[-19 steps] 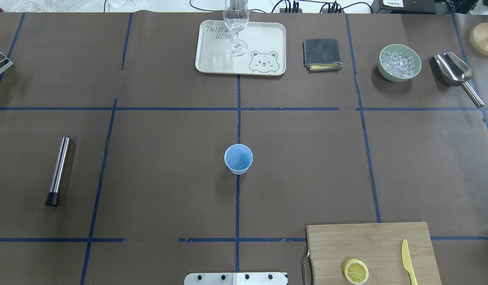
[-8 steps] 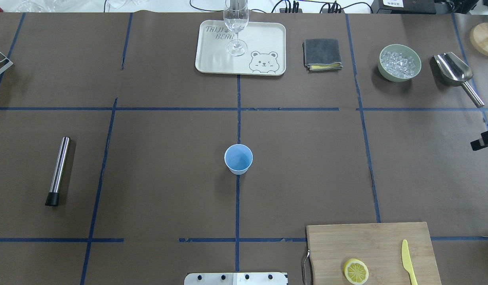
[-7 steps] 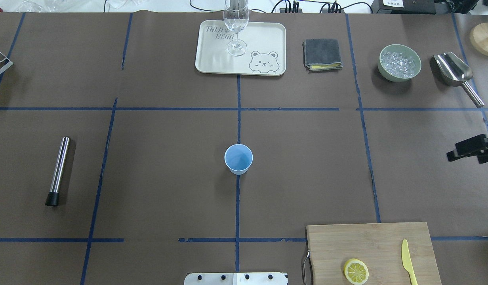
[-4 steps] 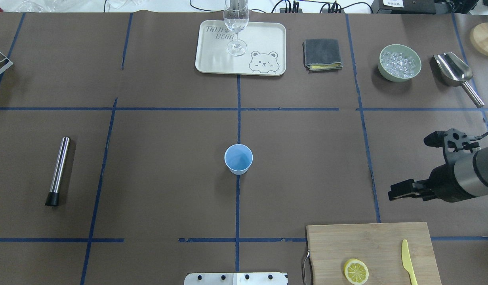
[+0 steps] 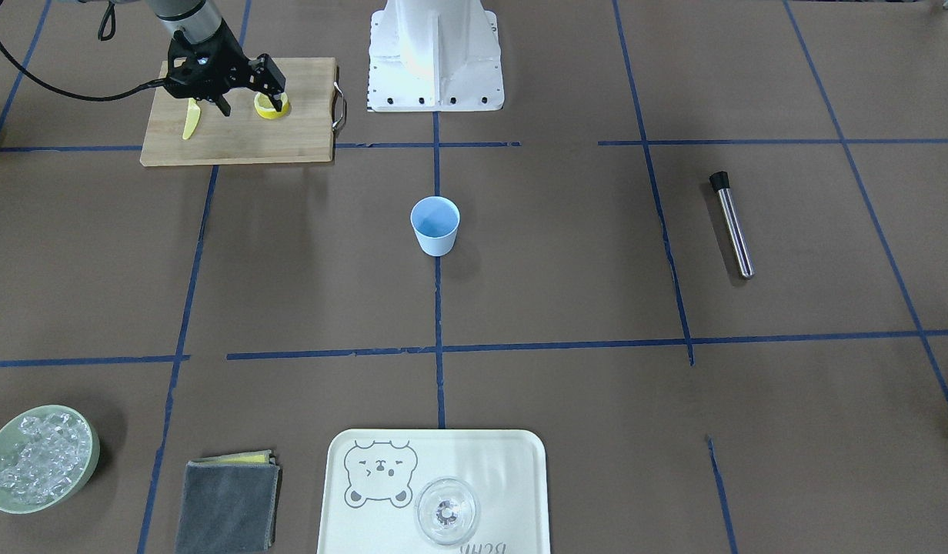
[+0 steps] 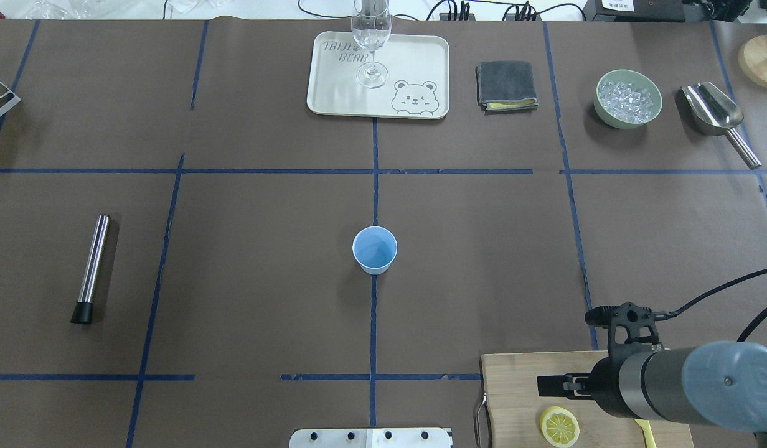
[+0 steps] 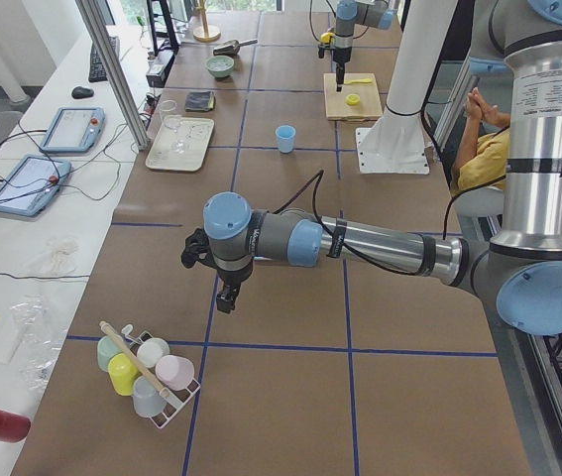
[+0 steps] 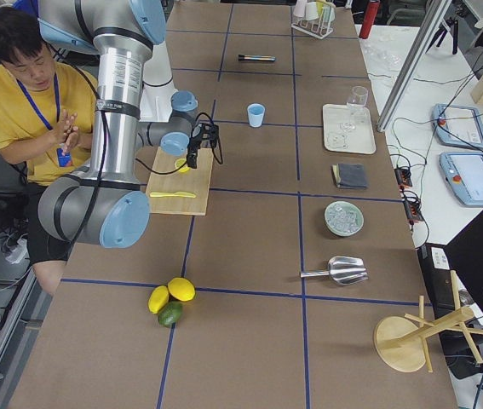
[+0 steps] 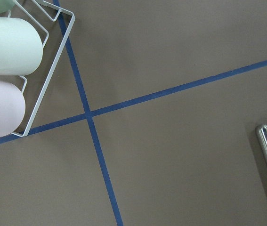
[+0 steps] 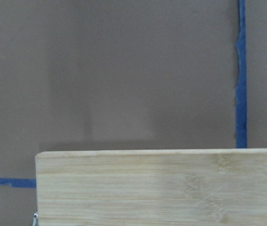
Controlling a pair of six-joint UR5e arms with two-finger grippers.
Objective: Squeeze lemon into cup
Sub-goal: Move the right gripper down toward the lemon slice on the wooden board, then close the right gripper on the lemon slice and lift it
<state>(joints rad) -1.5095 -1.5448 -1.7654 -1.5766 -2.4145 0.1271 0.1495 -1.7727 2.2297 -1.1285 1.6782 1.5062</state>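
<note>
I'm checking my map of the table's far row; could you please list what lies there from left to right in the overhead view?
Bear tray → folded grey cloth → green bowl of ice → metal scoop.

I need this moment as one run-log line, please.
right gripper: open, above board near lemon | cup: upright, untouched | left gripper: state unclear
</note>
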